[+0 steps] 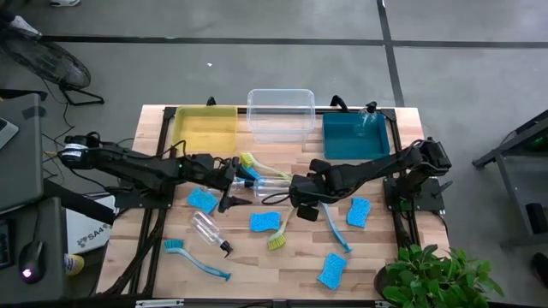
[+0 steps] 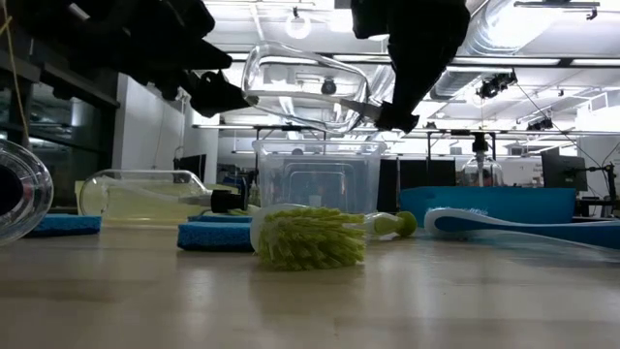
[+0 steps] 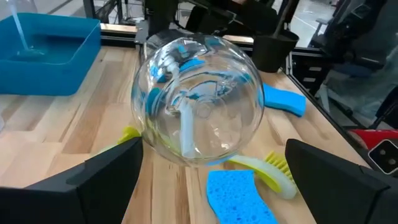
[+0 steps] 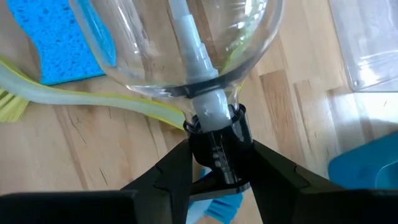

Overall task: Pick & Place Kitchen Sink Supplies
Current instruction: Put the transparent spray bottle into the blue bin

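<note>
Evidently mid-handover at frame centre, the right gripper clamps the bottle by its nozzle so the left gripper, fingers apart, can take it.

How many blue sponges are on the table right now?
5 sponges. One left of centre, one behind the left gripper's fingers, one mid-table beside the green brush, one right of centre, one at the near edge by the plant. The arms may hide more.
</note>
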Motion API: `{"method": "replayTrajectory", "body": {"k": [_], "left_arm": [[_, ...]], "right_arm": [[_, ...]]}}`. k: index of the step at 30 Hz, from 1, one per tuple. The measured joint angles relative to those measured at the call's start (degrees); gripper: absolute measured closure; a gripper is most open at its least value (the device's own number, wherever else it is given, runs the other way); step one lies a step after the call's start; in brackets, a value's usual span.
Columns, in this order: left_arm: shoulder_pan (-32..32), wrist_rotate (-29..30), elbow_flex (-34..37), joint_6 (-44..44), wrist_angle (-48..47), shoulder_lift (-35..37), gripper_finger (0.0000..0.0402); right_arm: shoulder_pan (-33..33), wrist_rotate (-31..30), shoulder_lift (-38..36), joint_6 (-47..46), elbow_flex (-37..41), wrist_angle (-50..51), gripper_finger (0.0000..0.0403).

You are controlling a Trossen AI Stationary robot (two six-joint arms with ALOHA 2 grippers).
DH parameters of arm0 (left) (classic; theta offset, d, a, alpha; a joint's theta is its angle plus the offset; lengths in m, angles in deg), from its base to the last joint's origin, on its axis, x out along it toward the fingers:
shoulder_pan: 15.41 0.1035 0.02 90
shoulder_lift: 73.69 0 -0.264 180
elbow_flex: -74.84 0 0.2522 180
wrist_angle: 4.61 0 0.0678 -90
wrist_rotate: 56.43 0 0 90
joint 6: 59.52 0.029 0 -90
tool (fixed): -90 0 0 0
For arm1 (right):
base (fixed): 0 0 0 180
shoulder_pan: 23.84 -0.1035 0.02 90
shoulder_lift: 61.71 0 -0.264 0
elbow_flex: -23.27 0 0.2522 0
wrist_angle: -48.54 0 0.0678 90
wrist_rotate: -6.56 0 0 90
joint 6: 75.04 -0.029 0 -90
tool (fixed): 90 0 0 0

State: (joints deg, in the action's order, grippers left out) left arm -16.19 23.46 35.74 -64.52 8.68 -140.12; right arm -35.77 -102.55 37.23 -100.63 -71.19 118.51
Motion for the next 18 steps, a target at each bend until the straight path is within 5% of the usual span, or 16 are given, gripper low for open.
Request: {"method": "replayTrajectory", "body": {"k": [18], "left_arm": [[0.02, 3.95, -0.04, 0.20, 1.26, -0.59, 0.0013]], "right_arm": [[1.30, 0.74, 3.34, 2.82, -0.02, -5.94, 0.0281]]}}
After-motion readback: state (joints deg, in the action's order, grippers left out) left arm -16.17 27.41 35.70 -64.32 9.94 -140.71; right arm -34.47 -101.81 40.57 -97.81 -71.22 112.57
